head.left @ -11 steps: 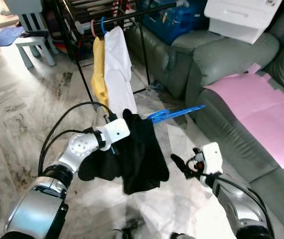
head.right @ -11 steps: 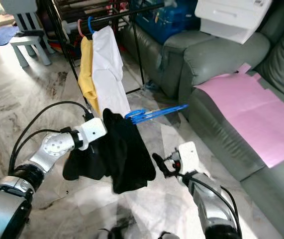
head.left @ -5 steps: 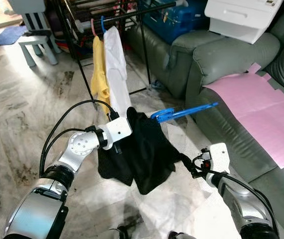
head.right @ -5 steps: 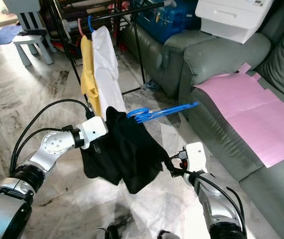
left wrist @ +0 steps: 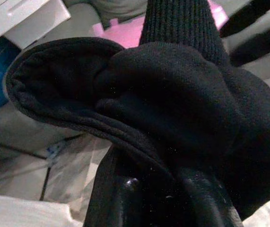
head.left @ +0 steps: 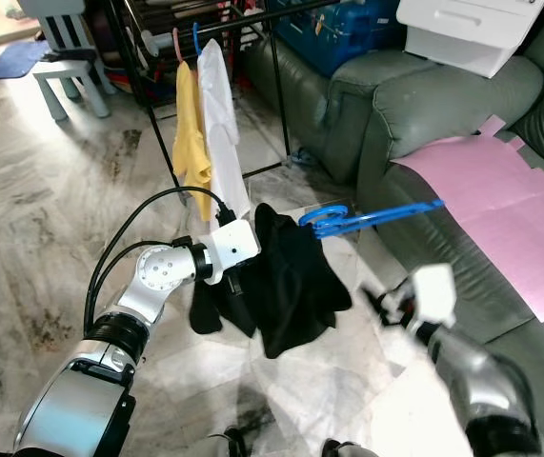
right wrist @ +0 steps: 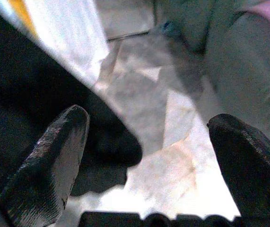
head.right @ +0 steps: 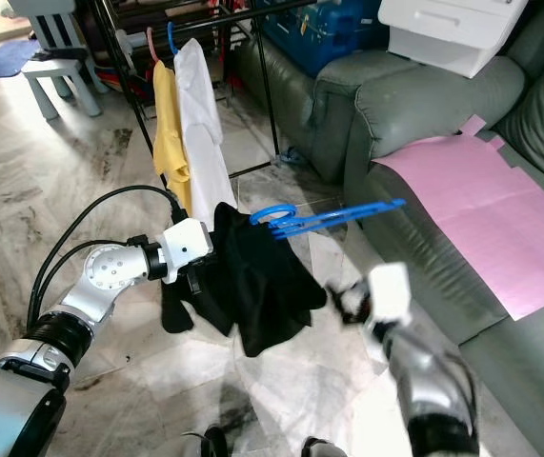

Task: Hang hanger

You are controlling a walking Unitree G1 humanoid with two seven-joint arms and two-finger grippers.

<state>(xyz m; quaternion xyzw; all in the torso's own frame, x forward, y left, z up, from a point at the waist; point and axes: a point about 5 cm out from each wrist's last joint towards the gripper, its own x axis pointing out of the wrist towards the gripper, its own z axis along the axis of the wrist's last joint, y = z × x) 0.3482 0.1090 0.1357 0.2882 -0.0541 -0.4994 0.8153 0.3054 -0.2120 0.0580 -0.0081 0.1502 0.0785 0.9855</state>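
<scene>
Marble floor [head.left: 52, 228], left end effector [head.left: 236, 282] gripping black garment [head.left: 291, 286], blue hanger [head.left: 372, 213]

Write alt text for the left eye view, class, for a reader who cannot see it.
The left gripper holds up a black garment on a blue hanger, above a marble floor. The right gripper, blurred, is beside the cloth. Behind stand a rack with a yellow shirt and a white shirt, and a grey sofa.

A home living room: green sofa [head.left: 424, 105], marble floor [head.left: 52, 209], clothes rack [head.left: 252, 24].
</scene>
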